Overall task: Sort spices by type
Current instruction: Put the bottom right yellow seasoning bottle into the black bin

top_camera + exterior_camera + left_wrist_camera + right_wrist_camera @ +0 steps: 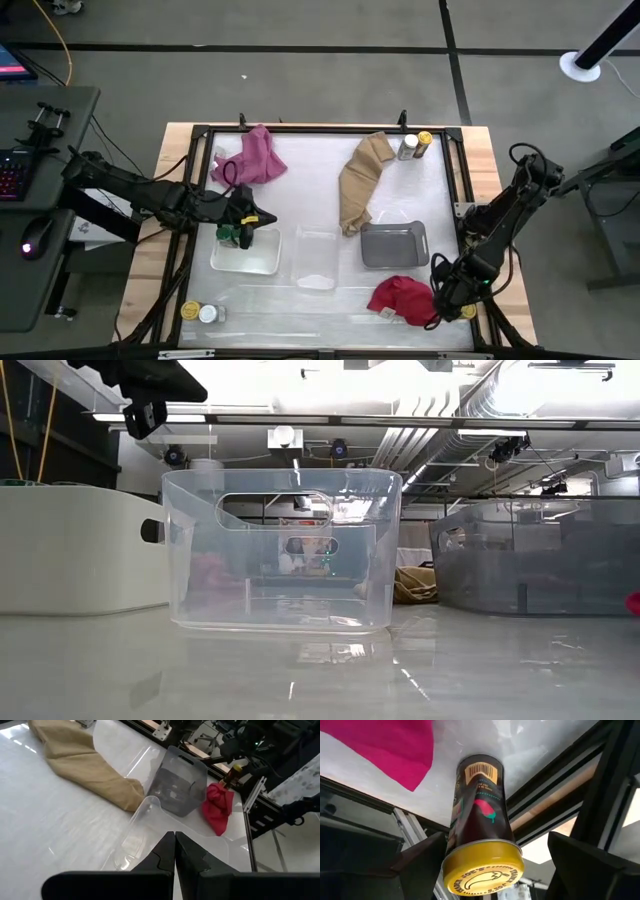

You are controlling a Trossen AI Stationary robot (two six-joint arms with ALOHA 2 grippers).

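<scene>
While the right gripper [485,865] is parked at the table's front right corner, a yellow-lidded amber jar [480,825] is seen standing between its fingers, which are spread wide with a clear gap only on the right side of the jar in the wrist view. The jar is upright, long axis vertical, lid toward the wrist camera and base on the white surface right by the black frame rail [545,805]. The red cloth [402,298] is just beside it, toward the table's middle. The left gripper [240,222] is held above the white tray [247,252] at the left front, fingers pressed together in the left wrist view; green is seen at its tip from above, but what it is cannot be told. The clear tray [318,258] and grey tray [394,244] are lined up to the right of the white one. A second yellow-lidded jar [424,141] and a white-lidded jar [408,148] are placed together, touching or nearly so, at the far right corner, next to the tan cloth [362,180]. Two more jars, yellow-lidded [189,310] and white-lidded [208,314], are side by side at the front left corner. The pink cloth [255,157] is bunched at the far left.
</scene>
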